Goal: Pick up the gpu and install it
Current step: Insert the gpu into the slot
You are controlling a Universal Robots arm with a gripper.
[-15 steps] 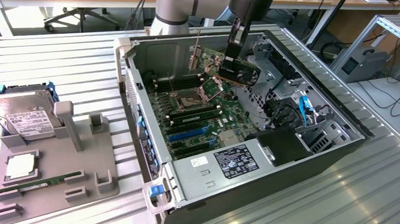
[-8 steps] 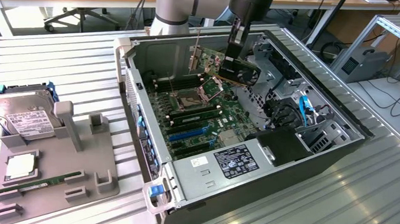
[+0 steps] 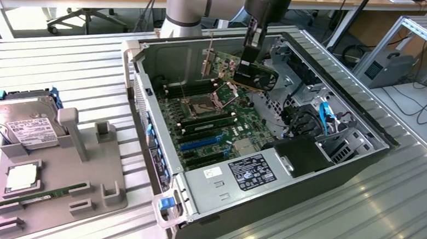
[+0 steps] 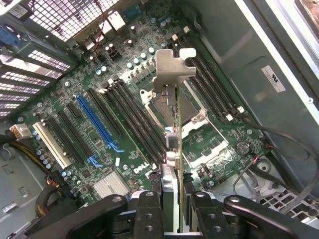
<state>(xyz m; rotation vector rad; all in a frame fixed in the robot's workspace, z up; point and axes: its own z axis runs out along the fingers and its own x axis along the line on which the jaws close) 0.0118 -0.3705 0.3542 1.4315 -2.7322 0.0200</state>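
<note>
A ribbed aluminium lab table carries a big black-and-grey computer case, lying open. Over it leans the grey robot arm, its black gripper clenched on the gpu, a slim green-and-black expansion card with a silvery metal end bracket, hanging tilted above the green motherboard and touching nothing. To my eye the danger is that tilt: coming down crooked, the card's edge could strike the open silver processor socket under it, or the bracket could catch the case wall short of the long blue slot. Well apart, a grey plastic tray holds a silver labelled hard drive and a thin green RAM stick.
</note>
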